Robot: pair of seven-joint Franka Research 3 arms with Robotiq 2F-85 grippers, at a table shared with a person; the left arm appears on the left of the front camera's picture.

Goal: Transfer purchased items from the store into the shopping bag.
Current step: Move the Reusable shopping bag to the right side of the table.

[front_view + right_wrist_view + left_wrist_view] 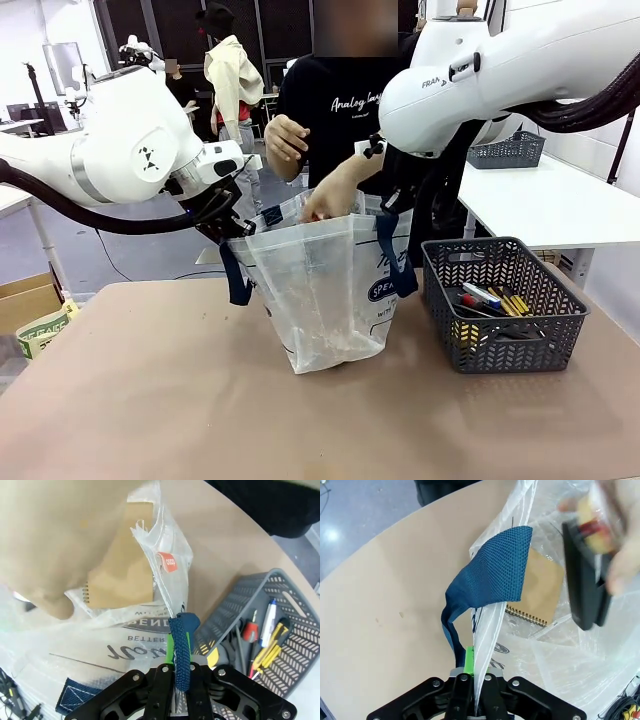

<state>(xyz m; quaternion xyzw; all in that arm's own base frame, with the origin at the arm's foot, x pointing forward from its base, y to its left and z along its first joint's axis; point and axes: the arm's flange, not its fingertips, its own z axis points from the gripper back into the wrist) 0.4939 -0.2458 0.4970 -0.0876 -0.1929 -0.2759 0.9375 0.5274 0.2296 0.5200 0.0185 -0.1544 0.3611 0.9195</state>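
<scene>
Two pincers hold the bag (320, 290) open at its mouth. The left pincer (476, 687) is clamped on the bag's clear film rim, just beside a navy strap (490, 575) that droops past its fingers. The right pincer (179, 677) is clamped on the opposite rim, with the other strap caught between its pads. The bag stands on the table (150, 400) and sags between the two holds.

Just right of the bag sits the basket (500, 310) with items (490, 298) in it, which look like pens and yellow-and-black tools. A person's hand (322, 205) reaches into the bag's mouth from the far side, holding a black case (585, 575) and something yellowish that is too blurred to name. Inside the bag lies a brown spiral notebook (540, 587).

The bag looks thin, soft and slippery. It has no stiffness and would likely fold shut if either hold let go. The woven strap, or the rim where it is sewn on, is the surest place to grip, since bare film may slide or tear. The items look light and stiff. The slender ones would roll, so they are best taken across the middle.
</scene>
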